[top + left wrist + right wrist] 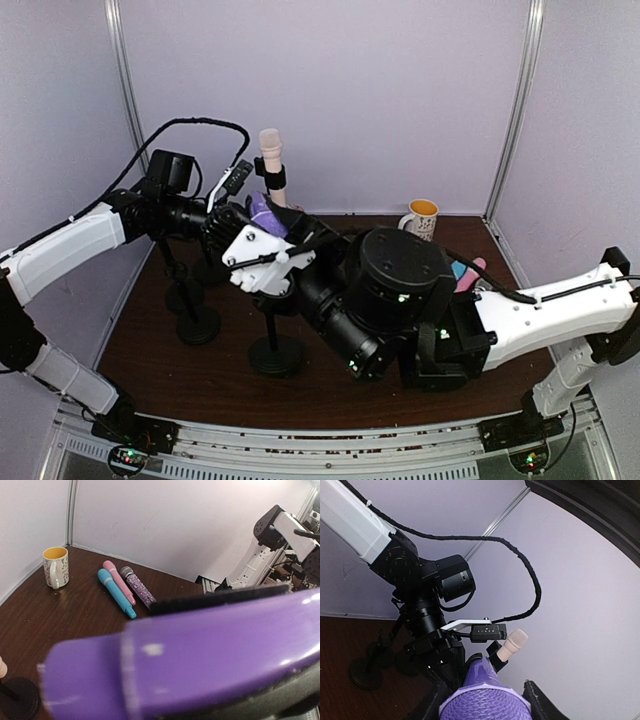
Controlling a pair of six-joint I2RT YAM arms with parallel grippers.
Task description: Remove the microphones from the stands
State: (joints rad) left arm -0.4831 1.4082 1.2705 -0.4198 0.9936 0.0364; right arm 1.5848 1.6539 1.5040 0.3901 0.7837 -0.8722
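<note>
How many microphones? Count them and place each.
5. Purple mic between both arms' fingers; beige mic upright on a stand; blue mic, pink mic and glittery mic side by side near the mug. More may be hidden.

Five microphones (116, 588), four stands (276, 354), one mug (55, 566)

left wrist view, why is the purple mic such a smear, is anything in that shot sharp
Left wrist view: the purple microphone sits too close to the lens, so it blurs, with a pale glare patch; the mug and the three microphones lying on the table behind are crisp. Right wrist view: its head at the bottom edge is only slightly soft.
</note>
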